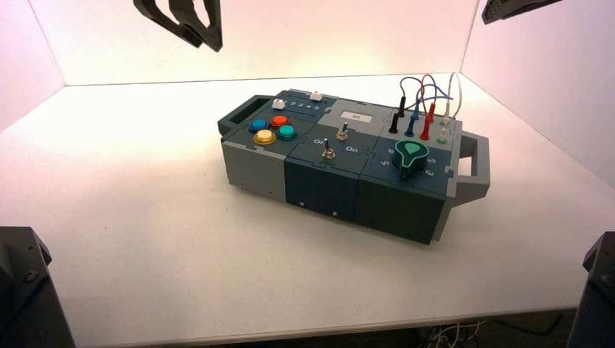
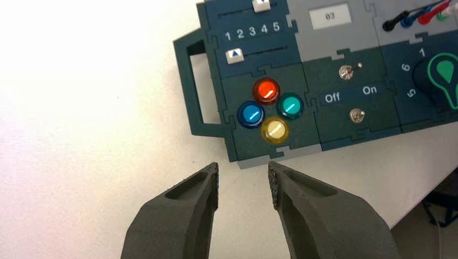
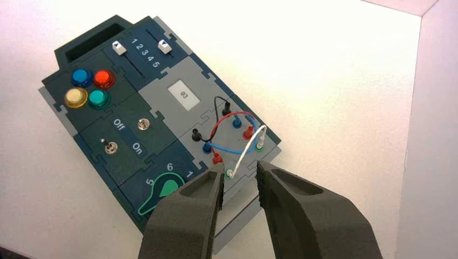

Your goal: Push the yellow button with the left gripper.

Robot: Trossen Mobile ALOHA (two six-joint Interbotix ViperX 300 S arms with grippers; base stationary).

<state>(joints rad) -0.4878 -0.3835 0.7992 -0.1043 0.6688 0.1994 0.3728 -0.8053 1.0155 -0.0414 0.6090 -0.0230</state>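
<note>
Hovering high, my left hand hangs with fingers parted, empty, well above and short of the box; the yellow button lies ahead and below, nearest me in its cluster; right hand, also parted, waits over the wires.

Left gripper fingers apart, above table, near yellow button

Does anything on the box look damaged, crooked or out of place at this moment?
Nothing stands out. The box sits flat, slightly turned on the table, wires plugged in. The yellow button looks intact; the left end effector hangs open above the box's edge.
</note>
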